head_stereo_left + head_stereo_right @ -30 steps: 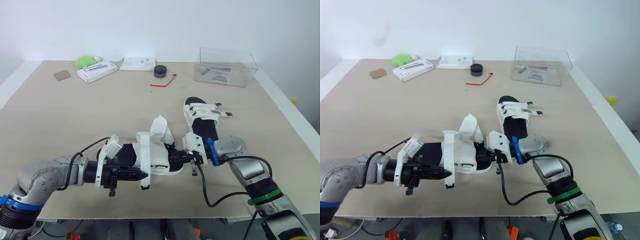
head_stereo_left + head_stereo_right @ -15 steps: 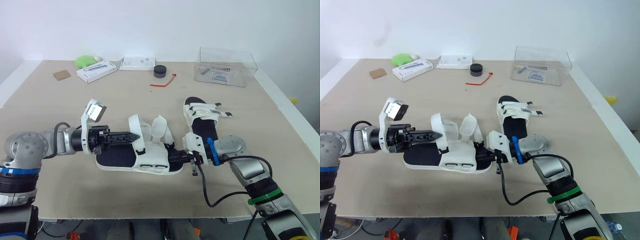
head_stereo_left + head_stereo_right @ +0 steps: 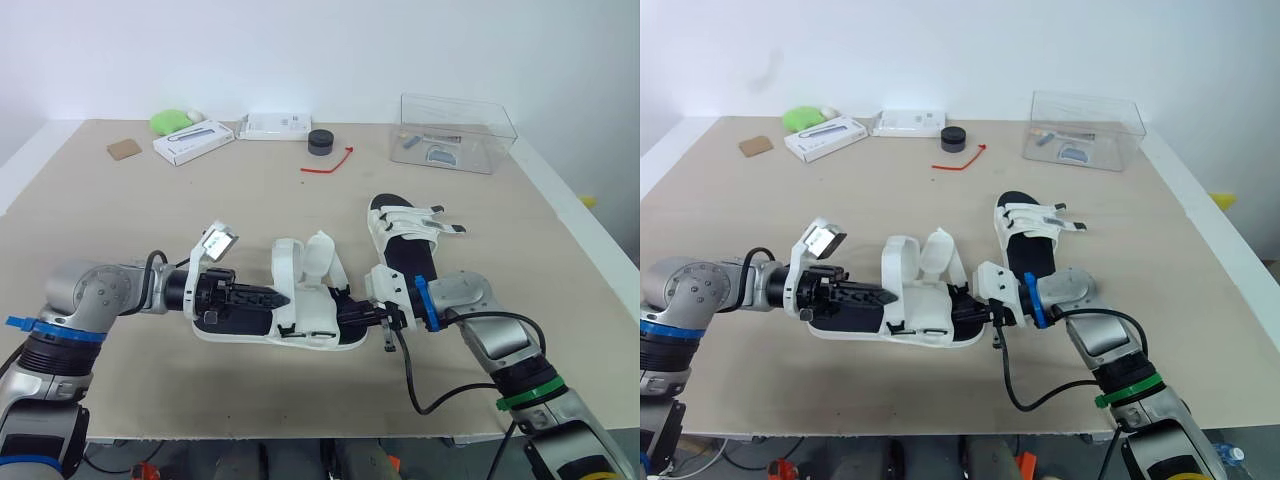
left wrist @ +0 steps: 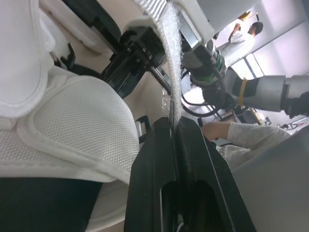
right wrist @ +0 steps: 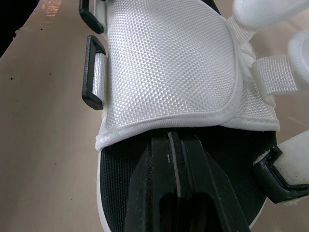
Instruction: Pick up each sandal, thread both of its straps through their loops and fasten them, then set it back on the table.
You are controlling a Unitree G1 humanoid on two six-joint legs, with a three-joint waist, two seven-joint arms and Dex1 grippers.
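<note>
A white sandal with a black footbed (image 3: pixel 318 322) lies near the table's front, between my two grippers. My left gripper (image 3: pixel 272 297) reaches over its heel end from the left and is shut on a white strap (image 4: pixel 173 72), which arches up over the sandal (image 3: pixel 284 262). My right gripper (image 3: pixel 347 314) is shut on the sandal's other end, its fingers (image 5: pixel 159 174) lying over the black footbed, tips at the edge of the white mesh upper (image 5: pixel 164 63). Two black loops (image 5: pixel 91 72) show beside that upper. A second sandal (image 3: pixel 404 240) lies flat behind the right arm, its straps lying across it.
Along the back of the table stand a clear plastic box (image 3: pixel 455 132), a black round piece (image 3: pixel 320 142), a red tie (image 3: pixel 330 163), a white flat box (image 3: pixel 193 142), a white device (image 3: pixel 277 126), a green object (image 3: pixel 172 122) and a brown square (image 3: pixel 125 150).
My left gripper carried the strap from the sandal's front side up and over to its left, then came down closer to the sandal. The right gripper has held still.
</note>
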